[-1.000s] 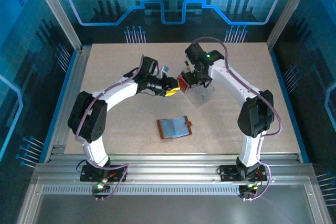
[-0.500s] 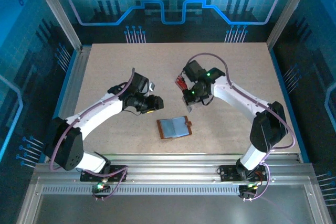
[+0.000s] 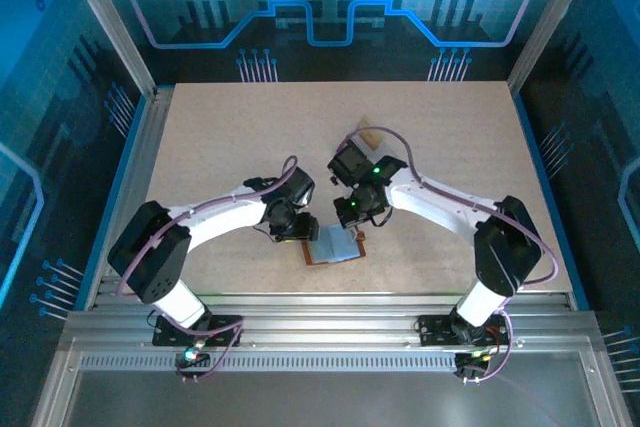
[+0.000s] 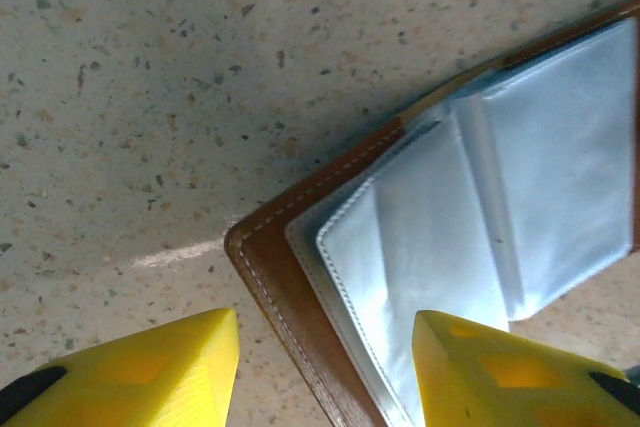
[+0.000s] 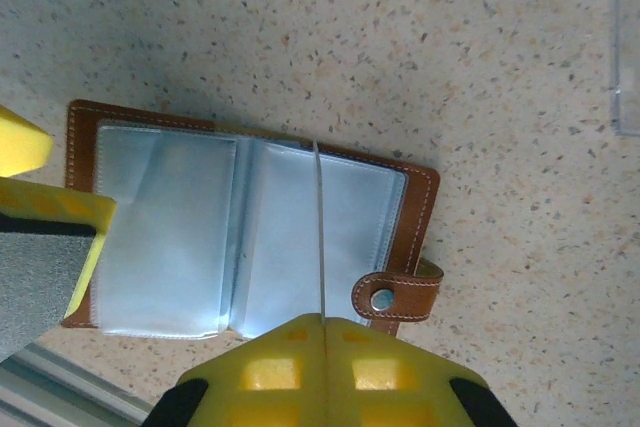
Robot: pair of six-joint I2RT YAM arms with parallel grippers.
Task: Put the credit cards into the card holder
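The card holder [image 3: 337,245] lies open on the table, brown leather with pale pockets [image 5: 170,237] and a snap strap [image 5: 395,296]. My right gripper [image 5: 322,319] hovers over its far edge, shut on a credit card [image 5: 319,227]. The card stands edge-on above the right pocket, so its colour is hidden. My left gripper [image 4: 325,367] is open, its yellow fingertips [image 4: 150,367] straddling one corner of the card holder [image 4: 280,277]. From above, the left gripper [image 3: 297,230] is at the holder's left edge and the right gripper [image 3: 350,215] just behind it.
A clear plastic tray edge [image 5: 625,47] shows off to the right of the holder. A tan card-like piece [image 3: 372,134] peeks out behind the right arm. Aluminium rails [image 3: 320,307] border the table's near edge, close to the holder.
Both arms swung down and inward to the card holder. The right gripper carried its card from the back middle to the holder. The left gripper came to the holder's left edge, jaws a little wider.
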